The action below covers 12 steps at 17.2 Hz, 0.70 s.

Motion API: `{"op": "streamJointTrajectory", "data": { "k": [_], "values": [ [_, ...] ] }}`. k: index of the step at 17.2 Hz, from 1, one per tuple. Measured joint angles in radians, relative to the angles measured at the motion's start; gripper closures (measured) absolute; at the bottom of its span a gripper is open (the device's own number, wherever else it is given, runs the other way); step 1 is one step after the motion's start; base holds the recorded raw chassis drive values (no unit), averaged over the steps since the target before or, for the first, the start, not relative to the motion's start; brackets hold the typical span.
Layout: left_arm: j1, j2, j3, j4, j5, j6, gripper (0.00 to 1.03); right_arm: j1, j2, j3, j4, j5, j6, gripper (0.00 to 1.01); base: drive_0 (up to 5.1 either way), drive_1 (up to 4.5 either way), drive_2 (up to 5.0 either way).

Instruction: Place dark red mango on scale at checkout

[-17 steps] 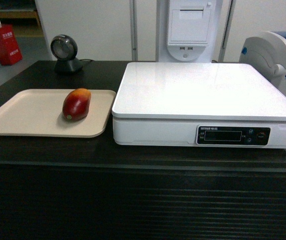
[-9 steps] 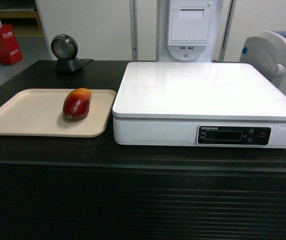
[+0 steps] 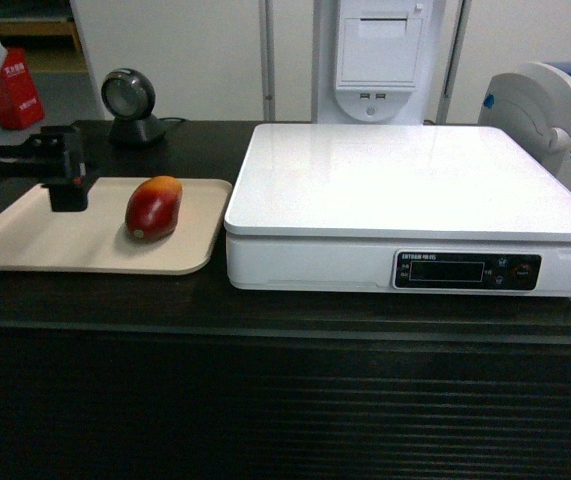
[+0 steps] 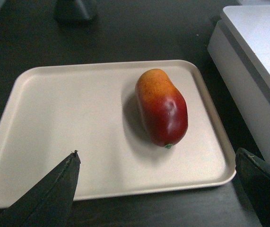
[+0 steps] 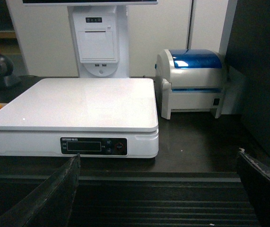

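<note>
At the far left of the head view, our left gripper (image 3: 65, 185) has come in over the tray (image 3: 25, 235); a second ago and half a second ago no arm showed there at all. It hangs over the tray's back half, at about nine o'clock from the mango (image 3: 153, 208), near it but apart from it. We read this as the start of the reach: nothing is grasped yet, and the whole carry to the scale lies ahead.

In the left wrist view the two fingers stand far apart at the lower corners, wide enough to take the fruit, with nothing between them. The mango lies on its side in the right half of the tray, orange end toward twelve o'clock, stem spot toward six, its gloss catching the light. It has not shifted between the earlier views and this one.

Right of the tray, just beside its edge, stands the scale (image 3: 405, 180), its platform bare and its display strip (image 3: 465, 271) facing us. Both rest on the checkout (image 3: 265, 320). From the mango the platform lies at about three o'clock and sits higher, so we judge the fruit will need lifting over the rim.

Our right gripper (image 5: 156, 189) does not show in the head view; its wrist view has its fingers spread wide and empty, facing the scale's front.
</note>
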Motion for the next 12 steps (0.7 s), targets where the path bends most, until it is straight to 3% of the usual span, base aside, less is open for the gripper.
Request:
{"op": "streamJointTrajectory", "data": {
  "k": [3,4,5,7,12],
  "values": [
    [-0.035,0.172,0.231,-0.127,0.043,-0.033,0.05,0.000,0.000,0.000,0.000,0.000,0.000,0.03,0.0,0.00,0.0],
    [-0.061,0.305,0.394,-0.223,0.032,-0.034,0.05,0.000,0.000,0.000,0.000,0.000,0.000,0.03,0.0,0.00,0.0],
    [-0.063,0.415,0.539,-0.313,0.000,-0.033,0.05,0.000,0.000,0.000,0.000,0.000,0.000,0.03,0.0,0.00,0.0],
    [-0.049,0.558,0.794,-0.500,-0.010,-0.035,0.05,0.000,0.000,0.000,0.000,0.000,0.000,0.03,0.0,0.00,0.0],
    [-0.059,0.607,0.863,-0.553,-0.026,-0.032,0.05,0.000,0.000,0.000,0.000,0.000,0.000,0.03,0.0,0.00,0.0]
  ]
}}
